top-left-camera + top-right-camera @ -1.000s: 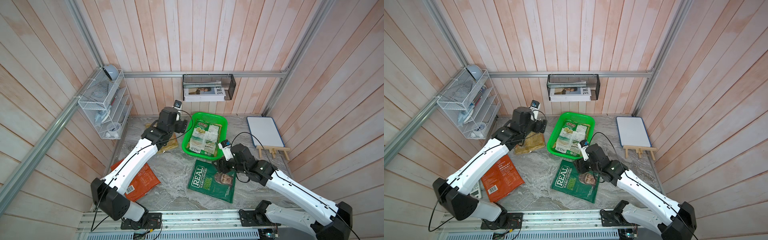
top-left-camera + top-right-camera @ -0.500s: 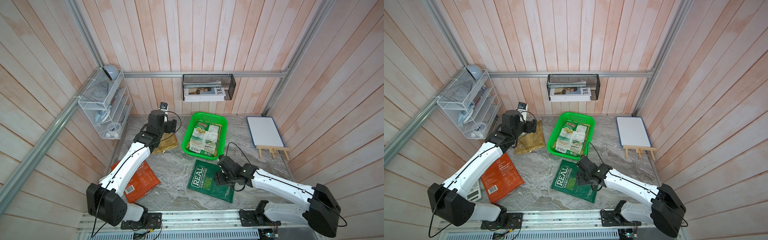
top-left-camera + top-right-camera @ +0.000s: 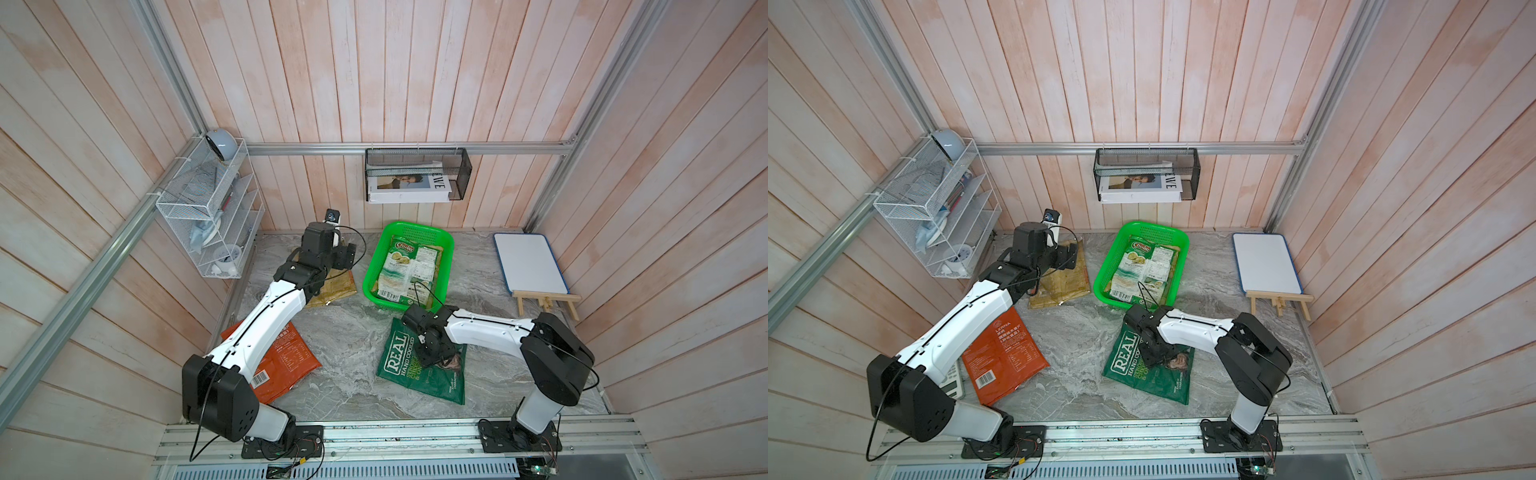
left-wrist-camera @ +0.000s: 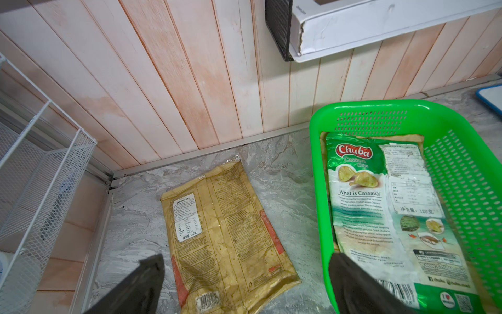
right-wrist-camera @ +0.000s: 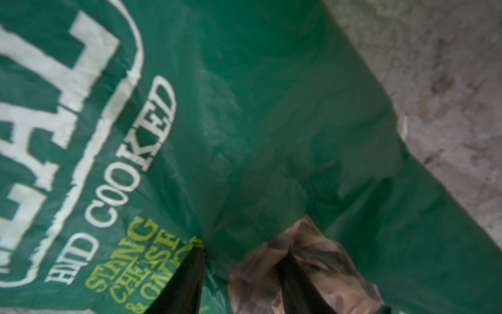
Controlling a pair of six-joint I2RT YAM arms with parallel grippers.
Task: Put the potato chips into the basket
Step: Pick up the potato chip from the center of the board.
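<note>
Right pincer [image 5: 244, 251] down on green bag [image 5: 244, 108]

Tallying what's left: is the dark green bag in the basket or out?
Out. The green bag lies flat on the table, near the basket, with the right hand down on it.

Whiteboard [image 3: 528, 262], wire rack [image 3: 208, 216], mesh basket [image 3: 415, 174], calculator [image 3: 953, 384]

Bright, even light; soft shadows
Both top views sharp, walls [image 3: 415, 83] bowing at the edges; right wrist view soft and smeared over the dark green bag [image 5: 244, 108]
</note>
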